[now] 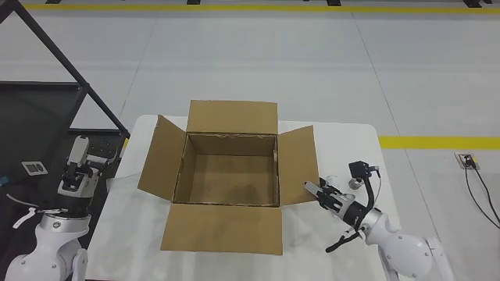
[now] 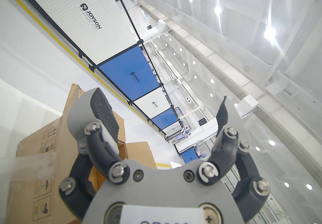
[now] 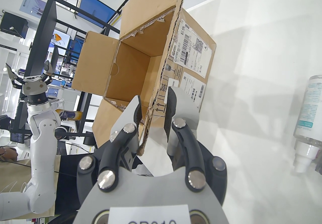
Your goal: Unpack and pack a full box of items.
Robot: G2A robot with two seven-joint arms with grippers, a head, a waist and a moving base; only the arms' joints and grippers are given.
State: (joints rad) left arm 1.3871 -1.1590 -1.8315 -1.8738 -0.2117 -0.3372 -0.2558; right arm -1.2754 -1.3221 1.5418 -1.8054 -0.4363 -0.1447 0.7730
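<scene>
1. The left gripper (image 2: 162, 109) is off the left edge of the bench (image 1: 344, 136), pointing upward with its jaws spread wide.
2. The cardboard box (image 1: 223, 229) stands upright mid-bench, all four flaps folded outward.
3. The right gripper (image 3: 154, 101) straddles the near corner of the box's right flap, jaws parted and not clamped on it.
4. A clear bottle (image 3: 308, 109) lies on the bench beside that gripper, away from the box.

Glossy white rounded shells clad the left arm (image 1: 56, 242) at seven o'clock and the right arm (image 1: 402, 251) at five o'clock. The left gripper (image 2: 162, 99) and right gripper (image 3: 154, 99) share pale grey metal fingers (image 2: 78, 114), black ribbed rubber pads (image 2: 105, 111), black linkages (image 2: 100, 144) and silver round-headed screws (image 2: 117, 172). A thin black cable (image 1: 368, 189) trails from the right wrist.
</scene>
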